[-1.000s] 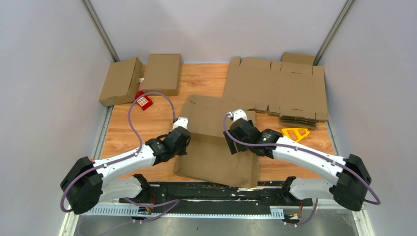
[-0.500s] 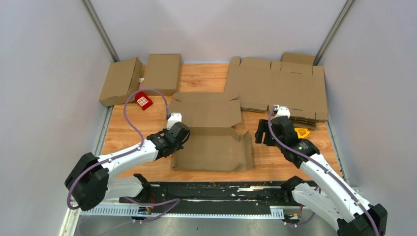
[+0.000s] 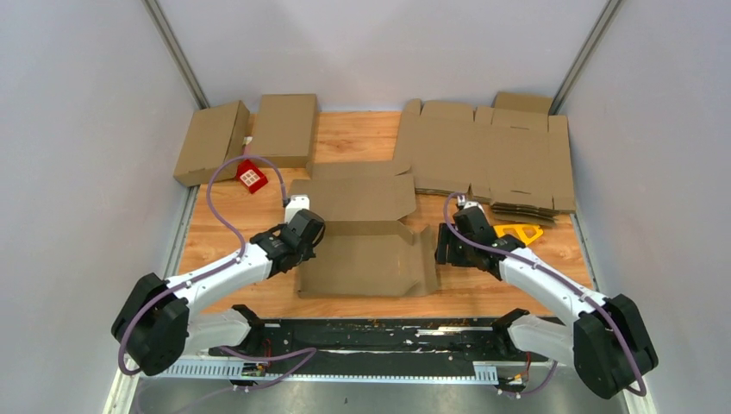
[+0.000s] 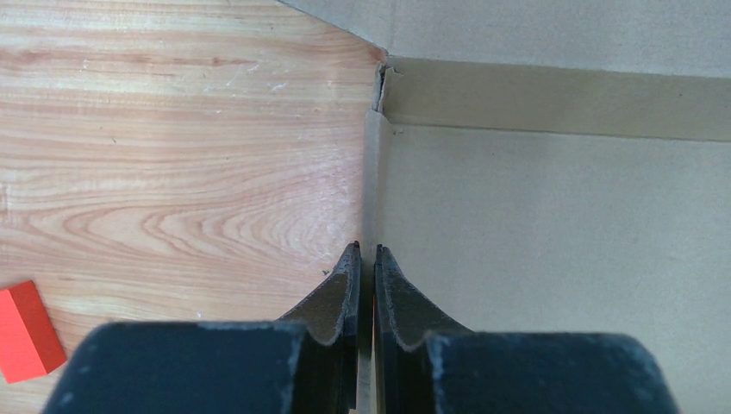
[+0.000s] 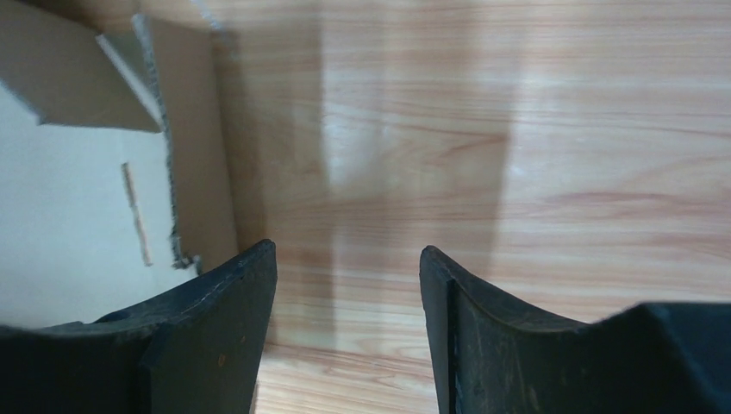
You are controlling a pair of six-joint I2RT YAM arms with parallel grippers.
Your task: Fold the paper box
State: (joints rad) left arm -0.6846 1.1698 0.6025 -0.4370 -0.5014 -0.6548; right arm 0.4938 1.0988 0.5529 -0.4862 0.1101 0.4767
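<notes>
Enclosed by grey walls (image 3: 86,129), the wooden worktop (image 3: 358,138) is occupied at its middle by the paper box (image 3: 366,263), laid open with its rear flap unfolded. Its left edge is pinched by the nearly shut left tool (image 4: 366,254) — the right tool (image 5: 345,259) is held with jaws apart over bare wood, just beside the box's right edge.

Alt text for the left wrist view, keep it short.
Two dark fingers pinch the thin raised edge of a flat cardboard box. Wood table fills the picture's left, with a red block at the lower-left corner.
</notes>
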